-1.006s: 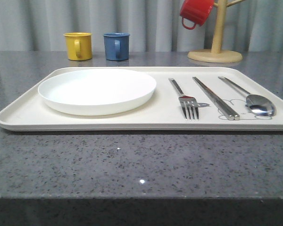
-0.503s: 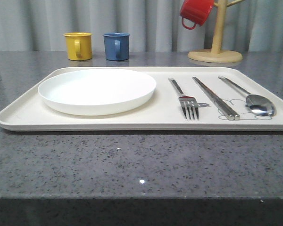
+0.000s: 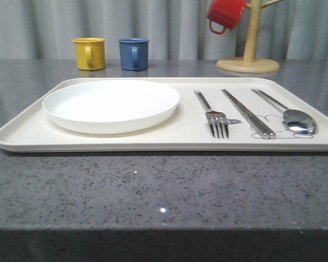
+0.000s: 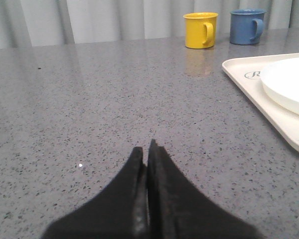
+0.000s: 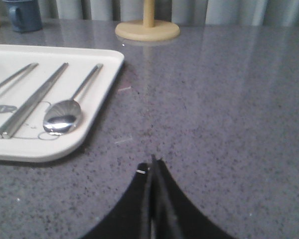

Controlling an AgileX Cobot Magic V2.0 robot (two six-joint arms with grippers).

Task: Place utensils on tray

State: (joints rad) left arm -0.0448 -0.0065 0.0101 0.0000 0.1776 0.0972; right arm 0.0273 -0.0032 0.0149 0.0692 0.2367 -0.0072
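The cream tray [image 3: 126,141] lies across the middle of the grey table. On its right half rest a silver fork [image 3: 214,117], a pair of chopsticks [image 3: 248,113] and a spoon [image 3: 293,117], side by side. The chopsticks [image 5: 32,103] and spoon [image 5: 65,117] also show in the right wrist view, on the tray [image 5: 94,127]. My right gripper [image 5: 153,167] is shut and empty, low over the bare table to the right of the tray. Left of the tray [image 4: 269,115], my left gripper [image 4: 146,152] is shut, with nothing held.
A round white plate [image 3: 111,105] fills the tray's left half. A yellow mug [image 3: 89,53] and a blue mug [image 3: 134,53] stand at the back. A wooden mug tree [image 3: 248,61] with a red mug [image 3: 225,13] stands back right.
Everything in the front view has shifted a few pixels left; the utensils lie the same on the tray.
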